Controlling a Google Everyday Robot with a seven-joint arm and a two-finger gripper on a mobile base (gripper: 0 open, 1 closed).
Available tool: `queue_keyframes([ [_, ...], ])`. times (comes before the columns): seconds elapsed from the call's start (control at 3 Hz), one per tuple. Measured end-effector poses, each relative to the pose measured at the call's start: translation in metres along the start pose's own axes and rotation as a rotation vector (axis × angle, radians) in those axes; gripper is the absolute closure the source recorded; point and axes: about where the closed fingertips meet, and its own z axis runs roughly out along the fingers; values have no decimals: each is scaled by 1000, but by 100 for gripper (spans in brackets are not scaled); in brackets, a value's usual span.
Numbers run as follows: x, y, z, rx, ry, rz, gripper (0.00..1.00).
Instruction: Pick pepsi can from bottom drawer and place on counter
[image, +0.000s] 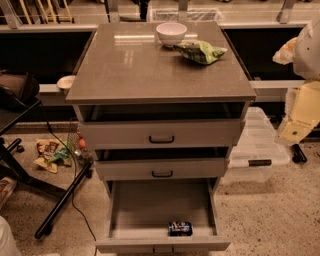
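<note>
The pepsi can (180, 228) lies at the front edge of the open bottom drawer (150, 210). A bowl (171, 33) and a green bag (200, 51) sit at the back of the shiny counter (130, 65). The gripper (294, 131) hangs far right, and I cannot tell its grip.

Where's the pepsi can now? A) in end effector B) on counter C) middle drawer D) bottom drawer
D: the pepsi can lies in the open bottom drawer, near its front; the end effector is at the far right, well away from it.

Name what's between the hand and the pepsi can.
A clear plastic bin and the bottom drawer wall, in the camera view; the hand hangs at the right edge.
</note>
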Motion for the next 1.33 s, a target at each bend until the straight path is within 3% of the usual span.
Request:
queue_keyframes([
  [0.67,-3,2,18,-9,-31,4,0],
  [1.33,-15,18,100,-96,-131,17,0],
])
